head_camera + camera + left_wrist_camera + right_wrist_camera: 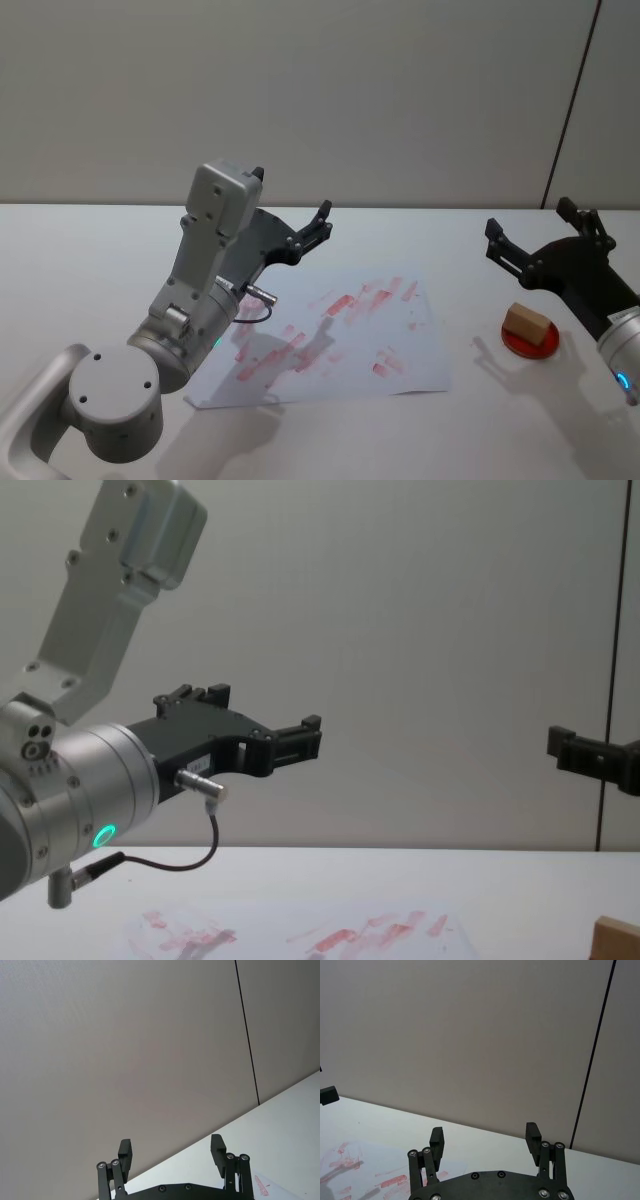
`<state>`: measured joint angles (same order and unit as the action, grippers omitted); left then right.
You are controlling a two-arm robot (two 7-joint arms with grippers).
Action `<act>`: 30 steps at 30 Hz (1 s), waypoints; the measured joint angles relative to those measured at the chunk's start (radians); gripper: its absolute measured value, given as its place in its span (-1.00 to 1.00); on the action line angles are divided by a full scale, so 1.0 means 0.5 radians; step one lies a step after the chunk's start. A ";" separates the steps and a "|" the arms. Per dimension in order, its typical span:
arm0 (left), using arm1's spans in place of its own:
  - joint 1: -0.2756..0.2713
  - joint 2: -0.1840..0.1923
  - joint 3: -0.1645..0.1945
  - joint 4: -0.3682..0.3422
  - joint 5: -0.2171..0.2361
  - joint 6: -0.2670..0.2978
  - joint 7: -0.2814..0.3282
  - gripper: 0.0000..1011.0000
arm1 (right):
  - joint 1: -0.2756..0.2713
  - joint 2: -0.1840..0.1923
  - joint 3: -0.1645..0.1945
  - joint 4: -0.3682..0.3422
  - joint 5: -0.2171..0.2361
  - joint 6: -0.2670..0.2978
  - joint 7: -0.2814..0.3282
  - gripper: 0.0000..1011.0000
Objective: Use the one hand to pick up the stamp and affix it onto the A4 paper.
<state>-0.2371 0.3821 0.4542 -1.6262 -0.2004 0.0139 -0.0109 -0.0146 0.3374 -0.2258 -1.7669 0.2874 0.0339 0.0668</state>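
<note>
Stamp (527, 323) on red pad, both pincers wide and empty

Stamp: pale wooden block, resting on a small round red pad (511, 346) on the white tabletop (100, 260), right of the A4 paper (350, 345) and apart from it. Paper lies flat, covered in red and pink smeared prints.

Right pincer (530, 222): in the air above the tabletop, just beyond the stamp in the head view and not touching it. Fingers spread wide, nothing between them.

Left pincer (171, 1154): raised above the paper's far left corner, fingers also spread wide, holding nothing. Black cable (195, 858) loops under its wrist from a silver plug (200, 784).
</note>
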 joint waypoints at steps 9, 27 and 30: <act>0.000 0.000 0.000 0.000 0.000 0.000 0.000 0.98 | 0.000 0.000 0.000 0.000 0.000 0.000 0.000 0.98; 0.000 0.000 0.000 0.000 0.000 0.000 0.000 0.98 | 0.000 0.000 0.000 0.000 0.000 0.000 0.000 0.98; 0.000 0.000 0.000 0.000 0.000 0.000 0.000 0.98 | 0.000 0.000 0.000 0.000 0.000 0.000 0.000 0.98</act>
<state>-0.2371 0.3821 0.4542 -1.6262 -0.2004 0.0139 -0.0109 -0.0146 0.3374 -0.2258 -1.7668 0.2874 0.0341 0.0668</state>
